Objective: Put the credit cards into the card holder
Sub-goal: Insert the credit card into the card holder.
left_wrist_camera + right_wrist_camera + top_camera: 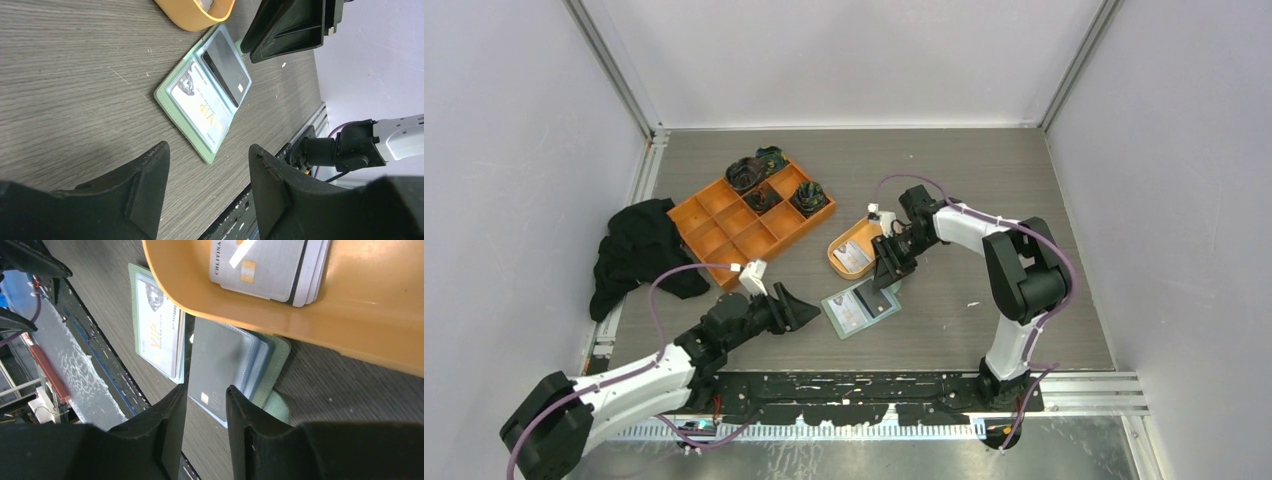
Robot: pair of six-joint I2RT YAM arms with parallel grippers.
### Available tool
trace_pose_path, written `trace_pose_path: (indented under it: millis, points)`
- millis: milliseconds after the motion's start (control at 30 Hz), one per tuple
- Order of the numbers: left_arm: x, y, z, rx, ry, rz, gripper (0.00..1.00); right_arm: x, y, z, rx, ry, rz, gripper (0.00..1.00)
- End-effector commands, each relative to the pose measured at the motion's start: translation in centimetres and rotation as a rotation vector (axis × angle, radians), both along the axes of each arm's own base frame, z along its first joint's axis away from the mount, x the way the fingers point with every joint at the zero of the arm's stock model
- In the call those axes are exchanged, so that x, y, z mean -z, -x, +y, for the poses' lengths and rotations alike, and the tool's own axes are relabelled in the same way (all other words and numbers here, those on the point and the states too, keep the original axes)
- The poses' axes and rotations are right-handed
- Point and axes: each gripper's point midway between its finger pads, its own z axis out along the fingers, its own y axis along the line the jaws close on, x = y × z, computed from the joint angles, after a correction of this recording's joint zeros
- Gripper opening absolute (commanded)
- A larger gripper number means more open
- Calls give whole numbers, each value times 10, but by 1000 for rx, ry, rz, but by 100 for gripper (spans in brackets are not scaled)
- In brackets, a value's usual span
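While the card holder [861, 310] lies open on the counter [984, 200], spare credit cards [852, 258] sit in the orange dish [861, 233], 9 o'clock of the nearer right claw [887, 272], parted, empty; left claw [807, 312] open, empty

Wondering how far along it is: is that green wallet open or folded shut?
Open. The card holder lies spread flat, both inner halves facing up, a white card in one and a dark card in the other.

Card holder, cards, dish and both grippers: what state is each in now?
Card holder: open flat, one white card and one dark card pocketed.
Orange dish: holding a stack of cards.
Left gripper: jaws wide open, empty.
Right gripper: jaws narrowly apart, empty, over the card holder.
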Motion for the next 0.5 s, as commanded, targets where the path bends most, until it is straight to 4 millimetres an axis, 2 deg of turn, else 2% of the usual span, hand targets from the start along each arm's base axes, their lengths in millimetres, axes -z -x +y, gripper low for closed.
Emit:
trace_pose_path:
  millis: [0,267,467]
  points:
    - [-30,-6,-16,34,99,-56,59,-1,-5,1,-9,40,-12,40]
    - [-26,-6,-27,70,106,-23,56,11,-3,-3,-26,101,20,40]
    - [-26,-7,-37,104,116,-6,47,15,-3,-4,-32,134,21,40]
